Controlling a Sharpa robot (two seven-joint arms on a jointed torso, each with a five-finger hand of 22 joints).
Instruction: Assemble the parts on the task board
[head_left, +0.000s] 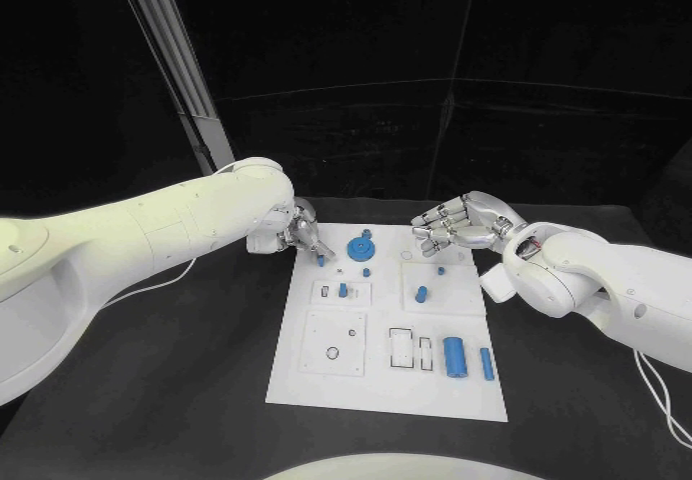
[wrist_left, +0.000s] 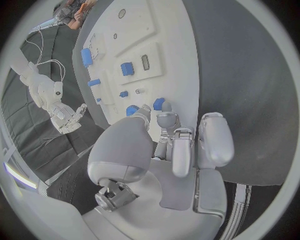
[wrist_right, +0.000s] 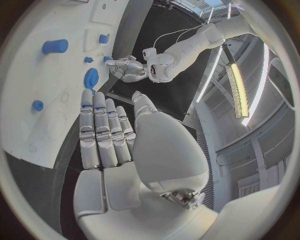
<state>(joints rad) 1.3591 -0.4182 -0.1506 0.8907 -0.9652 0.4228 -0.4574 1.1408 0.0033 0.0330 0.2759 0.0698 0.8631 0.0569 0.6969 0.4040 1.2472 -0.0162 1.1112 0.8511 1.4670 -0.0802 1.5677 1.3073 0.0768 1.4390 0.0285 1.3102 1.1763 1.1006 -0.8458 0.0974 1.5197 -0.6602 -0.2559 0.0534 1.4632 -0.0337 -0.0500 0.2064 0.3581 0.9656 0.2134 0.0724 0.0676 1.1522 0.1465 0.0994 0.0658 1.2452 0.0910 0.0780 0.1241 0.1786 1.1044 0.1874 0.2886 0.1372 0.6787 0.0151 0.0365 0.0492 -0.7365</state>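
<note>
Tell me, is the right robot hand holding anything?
No, it is open: the right robot hand hovers over the task board, fingers straight, nothing in them.

Matt white task board (head_left: 382, 385), glossy blue plastic parts (head_left: 456, 356), matt black table (head_left: 173, 400).

We see a dim, dark scene around the black table (head_left: 173, 380), while the white task board (head_left: 389, 385) stands out brightly, evenly lit from above with faint shadows. Both wrist views bend straight edges strongly toward their rims. A ceiling strip light (wrist_right: 237, 82) glares in the right wrist view.
</note>
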